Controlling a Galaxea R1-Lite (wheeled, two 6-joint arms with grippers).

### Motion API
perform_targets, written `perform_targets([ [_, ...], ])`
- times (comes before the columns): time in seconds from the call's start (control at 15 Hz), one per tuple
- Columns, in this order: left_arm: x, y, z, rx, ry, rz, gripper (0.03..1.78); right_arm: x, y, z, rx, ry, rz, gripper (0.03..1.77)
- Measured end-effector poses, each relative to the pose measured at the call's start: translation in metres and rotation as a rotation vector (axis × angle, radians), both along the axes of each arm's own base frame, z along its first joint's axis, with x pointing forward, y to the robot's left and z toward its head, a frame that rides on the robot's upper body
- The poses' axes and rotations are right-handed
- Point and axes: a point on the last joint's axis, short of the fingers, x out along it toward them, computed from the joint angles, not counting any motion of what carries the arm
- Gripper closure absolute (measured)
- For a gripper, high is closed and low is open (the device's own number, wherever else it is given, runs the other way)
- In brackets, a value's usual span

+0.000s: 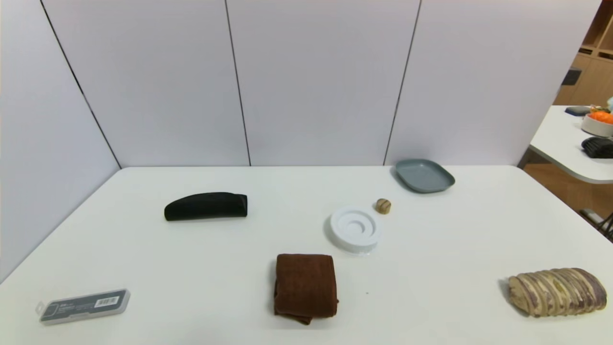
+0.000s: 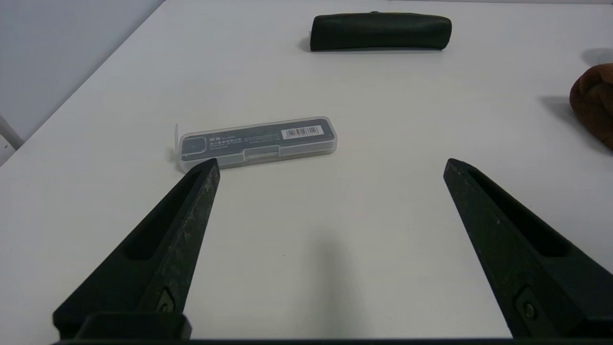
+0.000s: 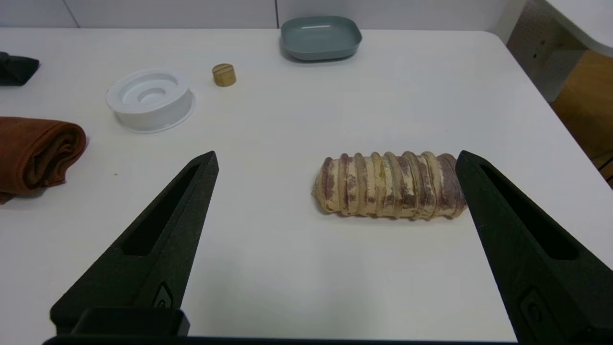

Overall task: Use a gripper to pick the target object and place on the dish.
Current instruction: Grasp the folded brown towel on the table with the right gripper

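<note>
On the left gripper [image 2: 331, 163], 2 black fingers are spread wide, with 0 things pinched. On the right gripper [image 3: 336, 155], 2 fingers are spread just as wide, and 0 things are pinched there too. Both are held over the near part of the bench [image 1: 431, 287].

The folded brown towel [image 1: 306, 285] is set near the middle of the bench's near edge. The grey-blue dish [image 1: 425, 176] is seen at the far edge, toward the far right corner. Between them are 1 white ringed disc [image 1: 356, 227] and 1 small tan piece [image 1: 383, 206].

On the flat clear case [image 1: 85, 306], by the near left corner, a white barcode label [image 2: 302, 132] is seen; the small print beside it seems too tiny to be read.
</note>
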Motion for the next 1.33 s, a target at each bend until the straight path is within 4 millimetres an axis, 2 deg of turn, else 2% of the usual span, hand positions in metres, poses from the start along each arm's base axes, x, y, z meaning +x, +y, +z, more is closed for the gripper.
perform_targets([
  [0.27,0.0,0.0,0.0,0.0,0.0,0.0,0.12,0.053,0.006,0.05,-0.055,0.126,0.113,0.09],
  [0.53,0.0,0.0,0.0,0.0,0.0,0.0,0.12,0.129,0.019,0.074,-0.161,0.25,0.301,0.09],
  [0.73,0.0,0.0,0.0,0.0,0.0,0.0,0.12,0.186,0.037,0.076,-0.274,0.284,0.543,0.09],
  [0.87,0.0,0.0,0.0,0.0,0.0,0.0,0.12,0.213,0.056,0.07,-0.337,0.268,0.752,0.09],
  [1.07,0.0,0.0,0.0,0.0,0.0,0.0,0.12,0.24,0.084,0.057,-0.379,0.236,0.998,0.09],
  [1.33,0.0,0.0,0.0,0.0,0.0,0.0,0.12,0.256,0.128,0.044,-0.4,0.223,1.156,0.09],
])
